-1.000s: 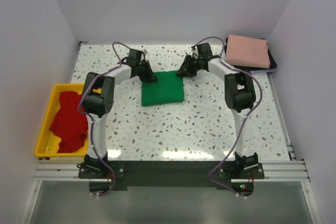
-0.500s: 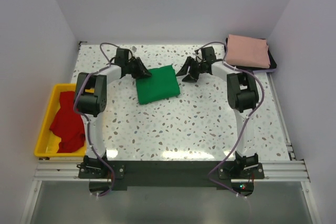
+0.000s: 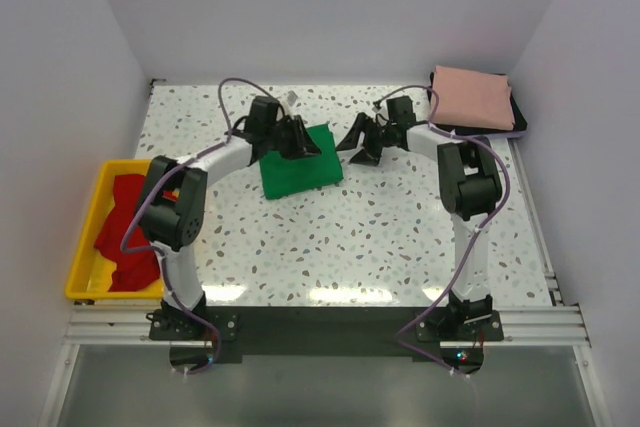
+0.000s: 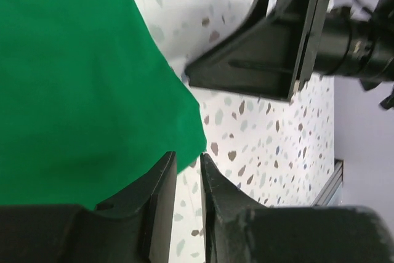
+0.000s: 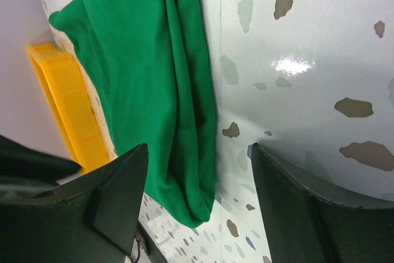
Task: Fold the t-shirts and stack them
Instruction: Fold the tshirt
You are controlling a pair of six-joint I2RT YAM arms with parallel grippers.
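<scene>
- Shirts, three in view, each at a different stage.
- Pink shirt (image 3: pixel 470 97): folded into a flat rectangle and lying on a dark board (image 3: pixel 519 123) at the far right corner of the worktop (image 3: pixel 380 237). Judged to be the base of the stack, with nothing on it yet.
- Green shirt (image 3: pixel 300 165): folded into a compact rectangle and lying flat on the worktop, far centre, between the two arms. It sits slightly askew and well apart from the pink shirt. The right wrist view shows layered edges along its right side. Judged folded but not stacked.
- Red shirt (image 3: pixel 128 232): a crumpled heap in the yellow tray (image 3: pixel 85 285) at the left edge. Not folded.
- Left fingers (image 4: pixel 161 201): over the right half of the green shirt and drawn nearly together, with only a thin slit between them. A corner of the cloth lies beyond the tips, which are well above it. Speckled worktop shows through the slit, and no cloth is nipped.
- Right fingers (image 5: pixel 120 201): spread wide and released, holding nothing. They sit low at the right edge of the green shirt, with the layered edge between the tips in the wrist view.
- Progress, as a judgement: two of three folds are done and no stacking is done.
- Left to do: carry the green shirt onto the pink one, then fetch, spread, fold and stack the red shirt.
- Watch point: the green fold may open if it is lifted by a single corner.
</scene>
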